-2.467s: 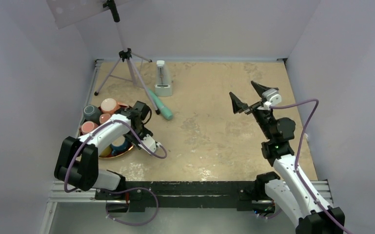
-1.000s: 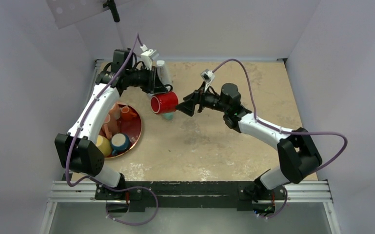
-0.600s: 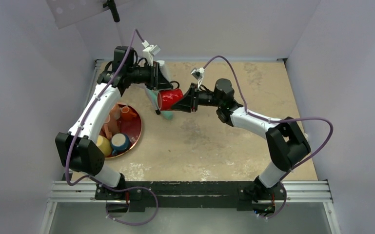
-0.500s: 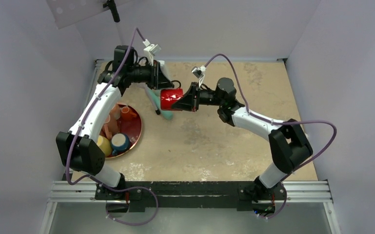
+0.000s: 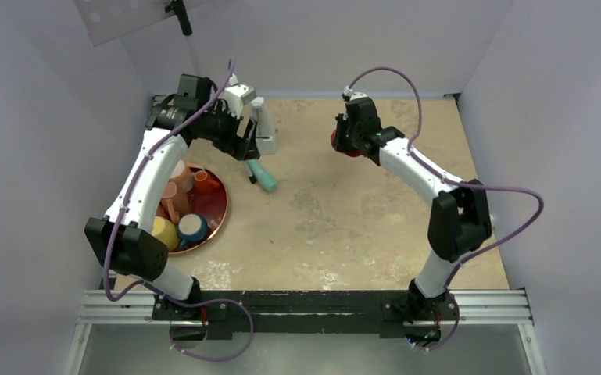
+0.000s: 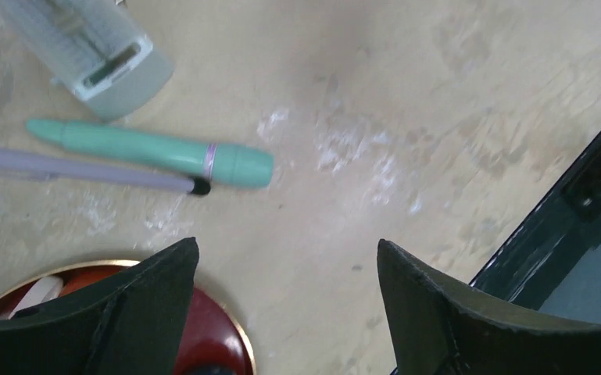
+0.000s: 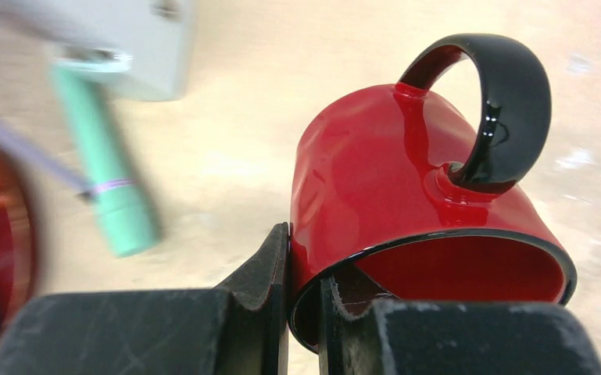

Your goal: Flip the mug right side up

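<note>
A mottled tan table (image 5: 359, 226) is lying between pale walls, and you are working over its far half.

Your right gripper (image 7: 305, 266) is pinching the wall of the red mug (image 7: 375, 180) at the rim. One finger is pressing the glossy outside and the other is reaching into the mouth, so the jaws are nearly pressed together with only the wall between them. The mug is tilting on its side, with its mouth turning toward the wrist camera and its black handle (image 7: 508, 101) arching on top. I cannot tell whether its base is touching the table.

In the top view the mug is showing as a sliver of red to the right of the pale grey device (image 5: 263, 139), with bare table between them. Your left gripper (image 6: 287, 244) is hanging spread and holding nothing, just beside the device on its near-left side. A teal pen (image 6: 156, 152) is lying just in front of the device. The red tray (image 5: 217, 223) of cups is sitting further toward the near-left of it.

You are partway through the turn, as I judge it: the mug is gripped but not yet upright. Next you are looking at rolling the right wrist until the mouth faces up. Then comes lowering the base onto bare table right of the device, and only then easing the fingers apart. The thin rim pinch on a slick glaze is asking for a slow roll.
</note>
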Available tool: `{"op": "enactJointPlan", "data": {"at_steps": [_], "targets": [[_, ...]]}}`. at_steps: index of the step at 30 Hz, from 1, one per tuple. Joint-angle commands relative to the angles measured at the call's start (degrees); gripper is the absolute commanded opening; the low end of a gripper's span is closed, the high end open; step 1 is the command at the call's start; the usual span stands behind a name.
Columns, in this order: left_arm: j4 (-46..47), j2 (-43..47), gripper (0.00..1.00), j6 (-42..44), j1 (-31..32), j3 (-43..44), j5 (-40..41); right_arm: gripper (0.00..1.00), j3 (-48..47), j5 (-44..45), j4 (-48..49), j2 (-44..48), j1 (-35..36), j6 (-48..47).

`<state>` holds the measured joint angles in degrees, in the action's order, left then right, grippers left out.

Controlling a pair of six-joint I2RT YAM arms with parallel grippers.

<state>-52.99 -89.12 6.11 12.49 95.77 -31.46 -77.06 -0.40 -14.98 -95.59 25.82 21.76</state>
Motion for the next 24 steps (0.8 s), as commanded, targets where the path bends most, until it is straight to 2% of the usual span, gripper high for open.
{"op": "enactJointPlan", "data": {"at_steps": [1, 4, 7, 10, 15, 17, 19, 21, 24], "targets": [[-18.8, 0.9, 0.86, 18.8, -0.2, 1.6, 9.2, 0.0, -13.2, 16.6, -16.9, -7.9, 0.6, -7.9], [-23.9, 2.6, 0.84, 26.6, -0.2, -3.0, 16.1, 0.0, -18.9, 17.3, -22.6, -14.1, 0.4, -9.8], [-24.5, 6.1, 0.85, 33.7, -0.2, -10.8, 21.5, 0.0, -23.6, 15.7, -27.2, -19.5, 0.4, -11.1], [-20.1, 8.2, 0.85, 34.2, -0.2, -17.6, 27.8, 0.0, -27.0, 15.1, -29.8, -23.9, 0.4, -11.8], [-11.9, 8.6, 0.85, 35.6, -0.2, -23.7, 29.4, 0.01, -28.0, 14.3, -29.6, -26.6, 0.4, -12.8], [-10.1, 7.3, 0.85, 37.5, -0.2, -23.9, 29.9, 0.14, -28.1, 13.4, -29.2, -26.7, 0.4, -13.2], [-7.5, 6.4, 0.85, 40.7, -0.2, -24.3, 30.1, 0.35, -28.1, 12.5, -29.1, -26.2, 0.4, -13.4], [-4.3, 5.4, 0.85, 45.6, -0.2, -25.0, 30.0, 0.52, -28.6, 11.6, -29.1, -25.2, 0.5, -13.2], [-0.1, 3.0, 0.82, 54.4, -0.2, -25.6, 30.8, 0.63, -29.4, 10.6, -28.8, -22.4, 0.9, -13.2]]}}
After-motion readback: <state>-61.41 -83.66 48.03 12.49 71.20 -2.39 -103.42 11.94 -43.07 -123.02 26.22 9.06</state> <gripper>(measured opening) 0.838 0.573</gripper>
